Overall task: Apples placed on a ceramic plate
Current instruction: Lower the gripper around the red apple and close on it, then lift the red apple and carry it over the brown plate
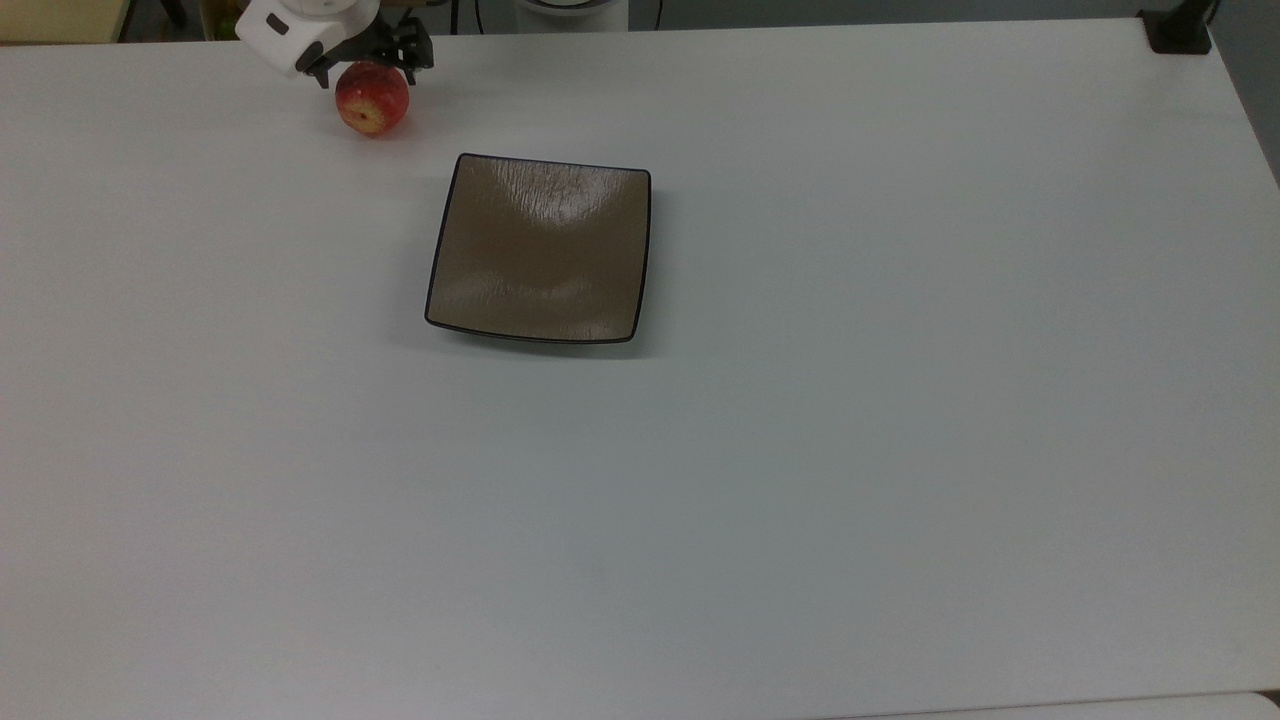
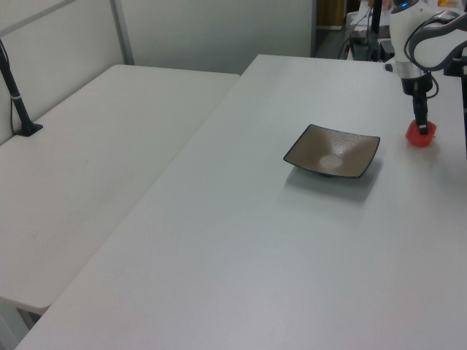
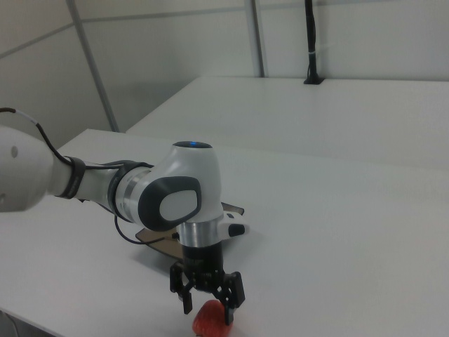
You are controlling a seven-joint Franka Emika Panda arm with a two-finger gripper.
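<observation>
The apple (image 1: 372,98) rests on the worktop (image 1: 800,450) at the top view's far left, apart from the ceramic plate (image 1: 540,250). The gripper (image 3: 208,303) is lowered over it, fingers (image 3: 186,300) spread astride for grasping.

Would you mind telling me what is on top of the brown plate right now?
Nothing lies on the ceramic plate; its whole glossy surface shows bare. The apple sits on the table beyond one corner, with the gripper over it.

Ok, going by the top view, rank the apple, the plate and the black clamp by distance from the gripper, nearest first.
From the gripper:
1. Apple, directly under it, top view's upper left.
2. Plate, toward the table's middle.
3. Black clamp, at the top view's far upper-right corner.
</observation>
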